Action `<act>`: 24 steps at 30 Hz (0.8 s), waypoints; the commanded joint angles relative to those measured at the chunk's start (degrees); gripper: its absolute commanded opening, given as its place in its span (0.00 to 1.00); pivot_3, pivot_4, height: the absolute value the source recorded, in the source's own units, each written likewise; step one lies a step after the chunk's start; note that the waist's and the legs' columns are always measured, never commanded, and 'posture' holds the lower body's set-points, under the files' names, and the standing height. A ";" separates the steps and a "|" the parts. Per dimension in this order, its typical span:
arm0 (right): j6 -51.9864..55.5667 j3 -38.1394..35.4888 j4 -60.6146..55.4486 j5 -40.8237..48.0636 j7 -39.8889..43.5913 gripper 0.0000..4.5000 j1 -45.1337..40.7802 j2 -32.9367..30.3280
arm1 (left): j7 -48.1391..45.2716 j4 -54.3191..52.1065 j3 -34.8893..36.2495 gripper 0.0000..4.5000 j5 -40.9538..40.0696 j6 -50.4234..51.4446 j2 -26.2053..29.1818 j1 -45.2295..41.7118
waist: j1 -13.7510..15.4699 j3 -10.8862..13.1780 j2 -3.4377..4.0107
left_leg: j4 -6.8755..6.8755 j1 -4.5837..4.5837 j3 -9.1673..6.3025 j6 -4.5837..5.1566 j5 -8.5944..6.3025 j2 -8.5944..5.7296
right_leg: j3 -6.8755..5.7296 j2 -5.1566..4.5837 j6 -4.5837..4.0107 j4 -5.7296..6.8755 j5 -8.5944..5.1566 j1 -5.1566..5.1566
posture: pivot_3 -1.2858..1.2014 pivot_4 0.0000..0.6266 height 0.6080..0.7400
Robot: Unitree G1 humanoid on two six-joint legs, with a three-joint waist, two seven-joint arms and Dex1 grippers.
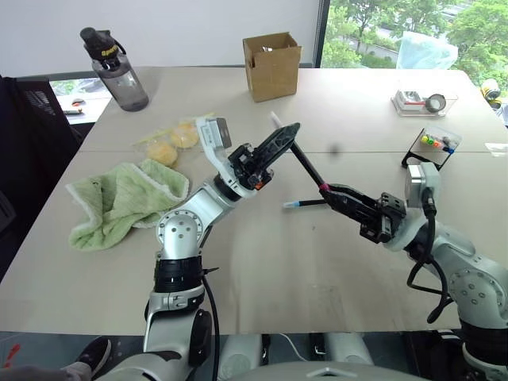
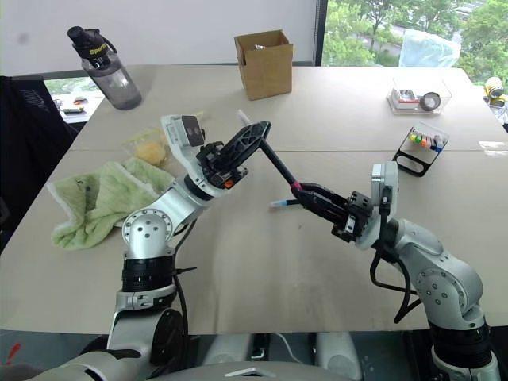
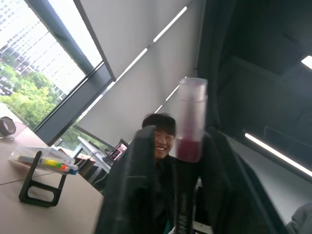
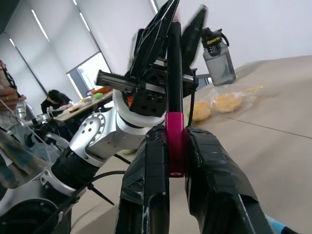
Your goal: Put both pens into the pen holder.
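Only the right gripper is closed on one pen, held in the air above the table.

Right gripper: fingers clamped on the pink-red end of the pink-ended pen. The right wrist view shows the pink band pinched squarely between the two black fingers.

Left gripper: fingers open around the upper end of that same pen, near its white tip, which pokes out just past the fingers. The left wrist view shows the pale cap and a dark red band rising between the two fingers.

The black barrel of the pen runs on a slant between the two grippers, its white tip the higher end.

Blue-capped pen: lies flat on the table, just below the right gripper, with its light-blue cap pointing away from the pen holder.

Pen holder: black wire stand with a clear box of coloured caps, tilted. It stands on the table beyond the right gripper, well apart from both pens.

Other items, placed from the pen holder:
- Clear tray with tape rolls sits just behind it.
- Cardboard box stands far across the table, towards the back edge.
- Dark water bottle stands further still, at the far corner.
- Green cloth and a bag of yellow buns lie on the opposite side, beyond the left gripper.
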 commanded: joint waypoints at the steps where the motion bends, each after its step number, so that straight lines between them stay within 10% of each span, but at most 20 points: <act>1: -0.83 0.08 -2.24 1.05 0.23 0.00 -0.65 0.26 | -0.27 -1.35 -0.16 0.01 0.31 -0.55 -0.01 -0.55 | -0.01 0.00 -0.01 | 0.00 -0.01 0.00 0.00 0.00 0.00 | 0.00 0.00 0.00 0.00 0.00 0.00 | 0.52 0.24 0.97; 6: 0.82 0.77 -2.28 2.02 1.09 0.00 -0.72 -0.83 | 1.21 -0.15 0.38 0.01 1.49 -1.86 -0.74 -1.45 | 0.00 0.01 -0.01 | 0.00 -0.01 0.00 0.00 0.00 0.00 | 0.00 0.00 0.00 -0.01 0.00 0.00 | 0.52 0.24 0.97; 7: 1.06 0.92 -2.29 1.85 1.27 0.23 -0.63 -1.19 | 1.30 0.04 0.30 0.00 2.28 -2.34 -0.73 -1.64 | 0.00 0.01 -0.02 | 0.00 -0.02 -0.01 0.00 0.00 0.00 | -0.01 0.00 0.00 -0.02 0.00 0.00 | 0.52 0.24 0.97; 12: 0.76 0.91 -1.47 -2.22 -0.38 0.69 -0.64 -2.77 | -1.39 -0.54 -1.60 0.00 5.80 -2.39 1.22 -1.84 | 0.00 0.03 -0.04 | 0.00 -0.02 0.00 0.02 -0.01 0.00 | -0.01 0.01 0.00 -0.02 0.00 0.00 | 0.52 0.24 0.97; 24: 13.39 9.52 2.65 -7.44 -3.87 0.69 -13.32 -9.22 | -24.11 -2.39 -22.04 0.00 31.62 -12.30 18.40 -6.60 | -0.01 0.07 -0.06 | -0.12 -0.07 0.04 0.02 -0.01 0.01 | -0.04 0.03 -0.05 -0.10 -0.02 -0.10 | 0.52 0.24 0.97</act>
